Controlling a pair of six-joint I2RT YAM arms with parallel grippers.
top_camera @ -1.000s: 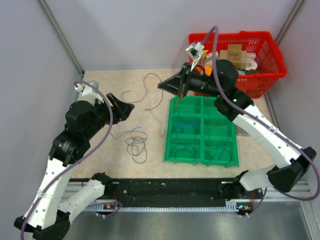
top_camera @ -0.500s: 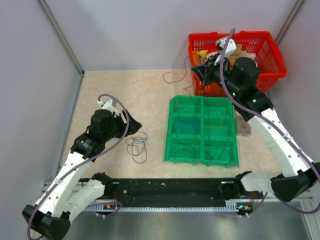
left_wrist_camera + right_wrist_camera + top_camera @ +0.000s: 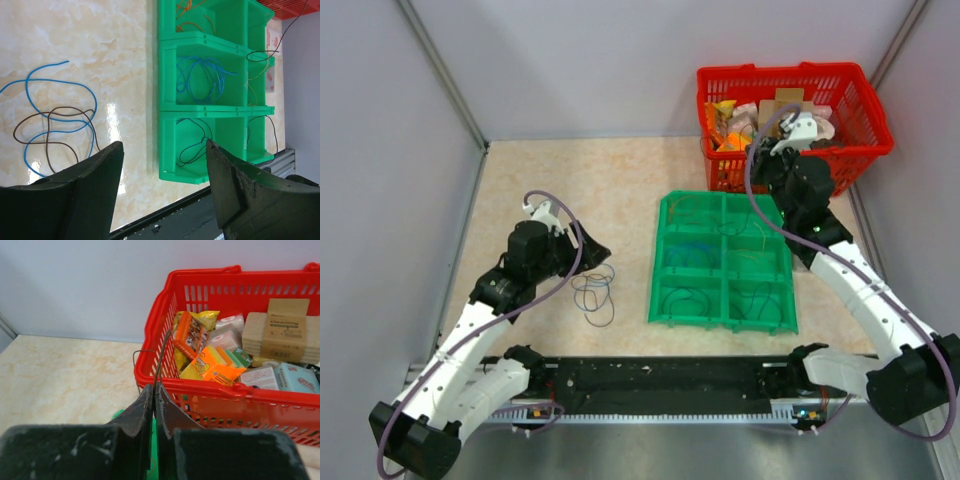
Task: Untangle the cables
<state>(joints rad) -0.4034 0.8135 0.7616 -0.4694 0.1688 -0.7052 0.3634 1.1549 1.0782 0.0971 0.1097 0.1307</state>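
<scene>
**Cable untangling rig: where my two tools are right now**

My left tool [image 3: 164,150] hangs just left of the green tray [image 3: 720,325], spread wide with nothing in it. Under it on the worktop [image 3: 540,180], also left of the tray and not touching it, lie the loose cables [image 3: 52,117]: a blue one and a brown one looped through each other in a flat tangle.

My right tool [image 3: 154,389] is up past the far edge of the tray, right in front of the red basket [image 3: 210,384] stuffed with packets and boxes. It's pinched tight on a thin dark cable [image 3: 161,357] that runs up from the fingertips and curls off to the side.

Inside the tray, blue wires [image 3: 200,77] sit in a middle compartment, orange wires [image 3: 197,23] in the one behind it, and dark wires [image 3: 200,142] in the nearest ones.
</scene>
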